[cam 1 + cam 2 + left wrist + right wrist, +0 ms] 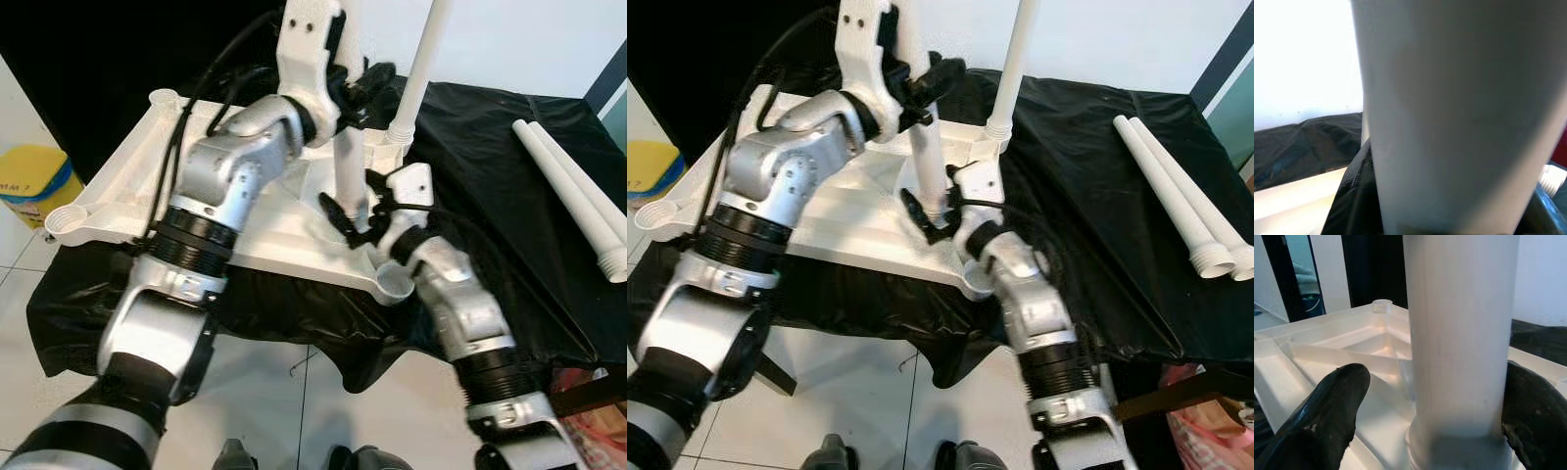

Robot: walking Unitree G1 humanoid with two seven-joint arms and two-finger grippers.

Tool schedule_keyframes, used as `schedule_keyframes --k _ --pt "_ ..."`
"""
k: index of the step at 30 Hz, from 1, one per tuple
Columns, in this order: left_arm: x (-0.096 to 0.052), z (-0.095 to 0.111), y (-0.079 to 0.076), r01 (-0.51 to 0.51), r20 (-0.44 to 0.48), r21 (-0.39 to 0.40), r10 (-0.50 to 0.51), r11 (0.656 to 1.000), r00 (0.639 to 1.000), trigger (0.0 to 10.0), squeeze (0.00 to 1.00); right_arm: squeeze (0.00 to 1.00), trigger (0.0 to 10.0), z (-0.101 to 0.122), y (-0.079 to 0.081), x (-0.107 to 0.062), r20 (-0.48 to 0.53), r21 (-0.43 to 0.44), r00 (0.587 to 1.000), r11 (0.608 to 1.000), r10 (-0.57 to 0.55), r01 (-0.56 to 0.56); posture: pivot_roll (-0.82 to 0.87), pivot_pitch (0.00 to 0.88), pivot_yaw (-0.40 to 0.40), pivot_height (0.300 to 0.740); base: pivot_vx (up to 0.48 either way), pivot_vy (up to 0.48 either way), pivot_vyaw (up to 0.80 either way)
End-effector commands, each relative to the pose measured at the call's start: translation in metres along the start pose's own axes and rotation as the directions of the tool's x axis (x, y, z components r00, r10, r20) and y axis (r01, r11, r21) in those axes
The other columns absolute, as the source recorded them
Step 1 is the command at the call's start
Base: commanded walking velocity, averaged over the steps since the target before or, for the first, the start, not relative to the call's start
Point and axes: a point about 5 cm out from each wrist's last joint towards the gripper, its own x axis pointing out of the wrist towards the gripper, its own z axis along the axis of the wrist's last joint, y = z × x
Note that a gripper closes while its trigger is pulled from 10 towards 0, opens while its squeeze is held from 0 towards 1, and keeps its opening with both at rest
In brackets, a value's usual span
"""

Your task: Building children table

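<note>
a tiled home room (black-draped work table, plain white wall)

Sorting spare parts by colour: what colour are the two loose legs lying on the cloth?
White; the two loose legs show best in the right eye view.

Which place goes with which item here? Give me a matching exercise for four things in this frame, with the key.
1. held table leg
2. fitted table leg
3. two spare legs
4. yellow bin

A. on the floor, robot's left
B. lying on the black cloth
C. standing in a far corner socket
D. gripped by the left gripper, the right gripper at its base

Pairs: 1-D, 2-C, 3-B, 4-A
</note>
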Motion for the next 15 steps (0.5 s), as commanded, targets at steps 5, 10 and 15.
schedule_keyframes --k 5,10,15 --pt "0.015 0.008 -0.034 0.039 0.025 0.027 -0.04 0.999 0.999 10.0 0.0 0.0 10.0 0.001 -0.005 0.012 0.003 -0.013 0.99 0.99 -0.143 0.143 0.04 0.123 -0.076 0.74 0.0 0.0 0.0" --pt "0.019 0.005 -0.046 0.063 0.018 0.041 -0.063 0.997 0.998 10.0 0.0 0.0 10.0 0.005 -0.008 0.018 0.014 -0.048 0.986 0.985 -0.164 0.164 0.04 0.119 -0.077 0.74 0.0 0.0 0.0" --pt "0.021 0.001 -0.054 0.074 0.003 0.064 -0.075 0.995 0.997 10.0 0.0 0.0 4.3 0.014 -0.013 0.026 0.039 -0.094 0.982 0.978 -0.183 0.185 0.04 0.111 -0.073 0.74 0.0 0.0 0.0"
